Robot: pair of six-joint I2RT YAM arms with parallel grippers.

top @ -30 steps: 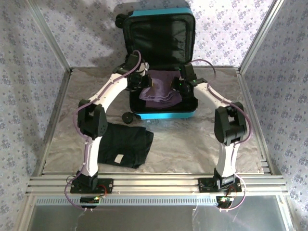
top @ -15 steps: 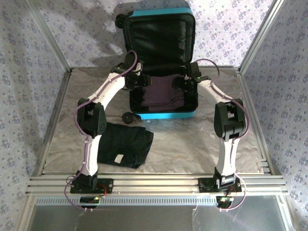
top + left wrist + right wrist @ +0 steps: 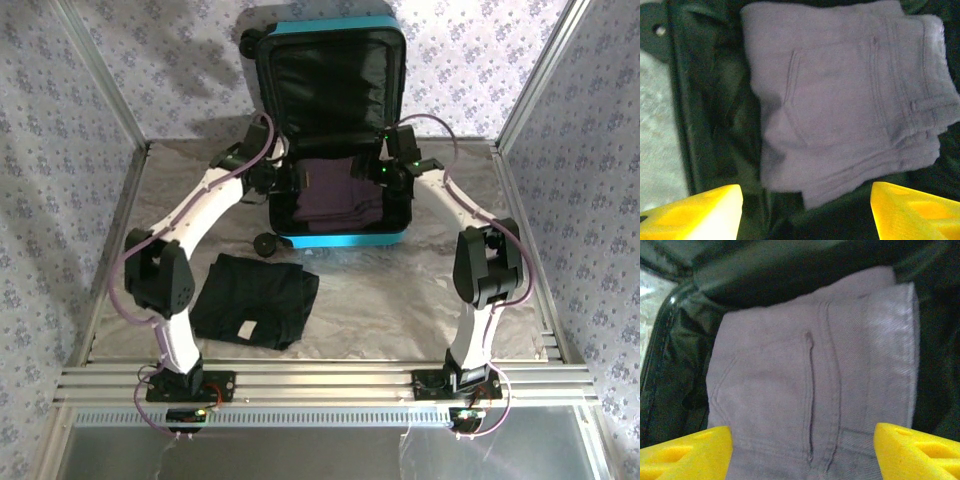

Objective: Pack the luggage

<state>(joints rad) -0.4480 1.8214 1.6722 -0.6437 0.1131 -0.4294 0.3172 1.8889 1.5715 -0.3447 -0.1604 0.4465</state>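
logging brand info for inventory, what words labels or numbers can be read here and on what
No text can be read.
Pale tag on the black garment: too small to read.
Purple trousers and the luggage: no lettering shows.

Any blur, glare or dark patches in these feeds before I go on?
Top external: sharp, but the luggage lining is dark, the folded purple trousers dim. Left wrist: soft, its yellow fingertips blurred. Right wrist: crisper weave, with a glint on the lining at the left edge.
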